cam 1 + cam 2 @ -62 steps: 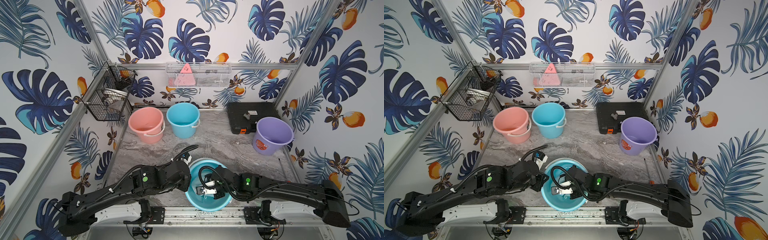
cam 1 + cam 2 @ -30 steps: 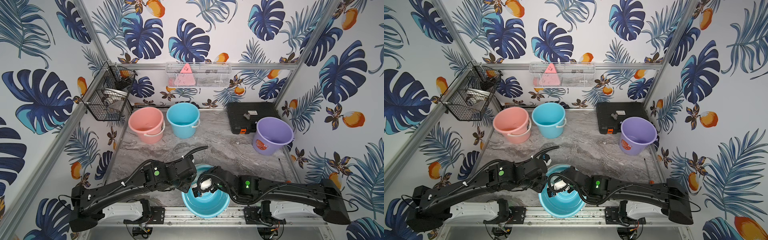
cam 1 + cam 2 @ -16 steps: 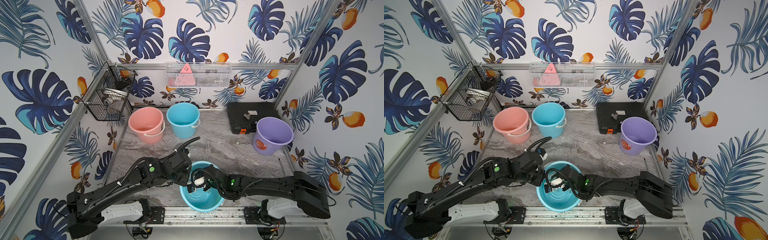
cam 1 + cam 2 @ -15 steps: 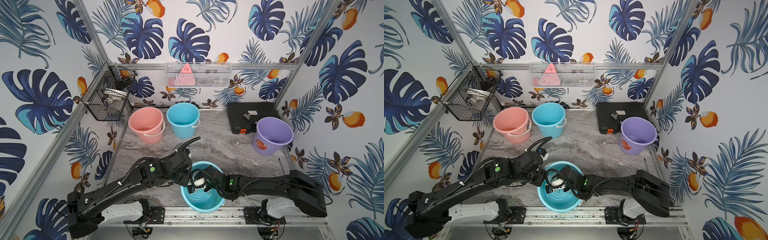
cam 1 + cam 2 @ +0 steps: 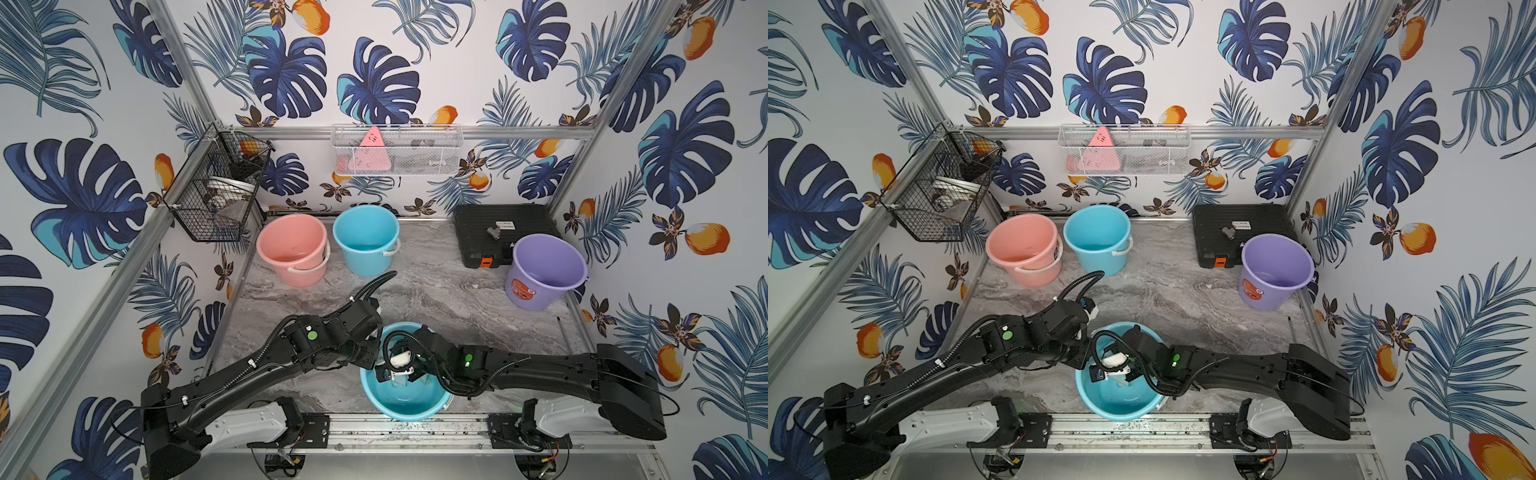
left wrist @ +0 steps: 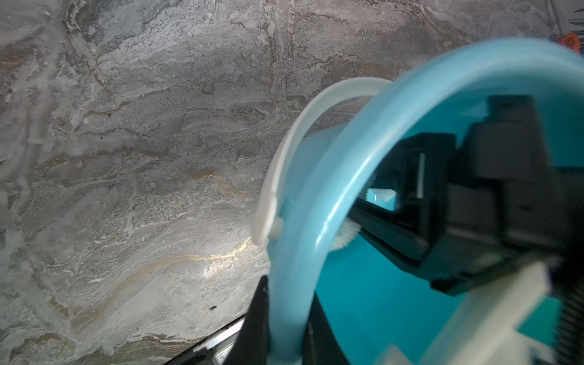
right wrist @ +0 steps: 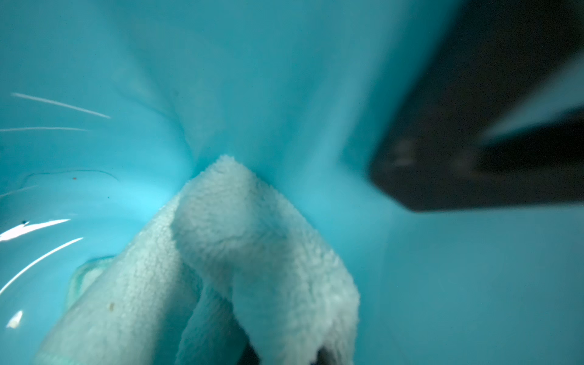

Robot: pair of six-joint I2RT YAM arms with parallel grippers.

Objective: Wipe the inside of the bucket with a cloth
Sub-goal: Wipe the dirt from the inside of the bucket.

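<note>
Top views: the wipe is sliding toward 11 o'clock!
Left gripper (image 6: 286,319) stays clenched on the bucket (image 5: 409,401) rim at about 9 o'clock. The bucket sits at 6 o'clock on the table (image 5: 436,299), nudged slightly toward 9 these last two seconds. Inside, right gripper (image 5: 398,371), clamped on the cloth (image 7: 240,252), has slid from mid-bucket toward the back wall, cloth tip against blue plastic. Wiping's underway, I'd say, with more inside left to cover.

Grey marbled tabletop (image 5: 436,299) with pink bucket (image 5: 299,270), rear blue bucket (image 5: 365,257), black case (image 5: 478,224), purple bucket (image 5: 536,291), front blue bucket (image 5: 403,399).
</note>
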